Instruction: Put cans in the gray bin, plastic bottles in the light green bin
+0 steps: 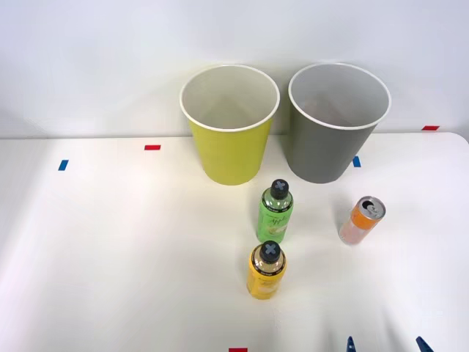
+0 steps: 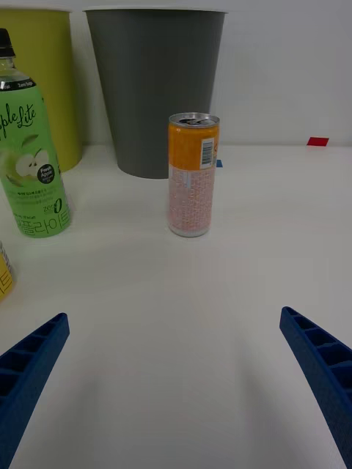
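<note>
Blue ribbed fingers of the right gripper (image 2: 176, 388) are standing wide apart and holding nothing, their tips poking up at the near edge of the white table (image 1: 110, 242) and pointing straight at the orange can (image 2: 193, 174).

That can is standing upright on the table, apart from everything else, in front of the gray bin (image 1: 338, 125) and a little to its right. The green bottle (image 1: 275, 211) and the yellow bottle (image 1: 267, 270) are standing upright to the can's left, one behind the other, in front of the yellow-green bin (image 1: 229, 126). Both bins are sitting side by side against the wall, mouths open.

I judge the can to be light and stiff but thin-walled, so a hard squeeze could dent it, and its smooth printed skin is likely slippery against the ribs. Its tab looks pulled open, so it is probably empty and easy to tip. Taking it across the middle of the body, fingers on opposite sides, looks safest.
</note>
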Robot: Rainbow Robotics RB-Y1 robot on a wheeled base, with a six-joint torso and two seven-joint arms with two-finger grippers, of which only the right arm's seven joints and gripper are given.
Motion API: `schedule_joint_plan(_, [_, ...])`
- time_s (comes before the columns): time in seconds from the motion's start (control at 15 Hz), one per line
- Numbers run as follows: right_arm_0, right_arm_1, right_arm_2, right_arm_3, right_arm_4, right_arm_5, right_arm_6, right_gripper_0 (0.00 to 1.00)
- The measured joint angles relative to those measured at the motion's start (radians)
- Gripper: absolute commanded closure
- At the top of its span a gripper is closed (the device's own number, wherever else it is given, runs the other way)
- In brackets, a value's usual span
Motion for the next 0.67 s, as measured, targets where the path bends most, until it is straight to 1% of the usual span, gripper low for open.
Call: schedule_joint_plan(0.67, [0.000, 0.000, 0.000, 0.000, 0.000, 0.000, 0.000, 0.00])
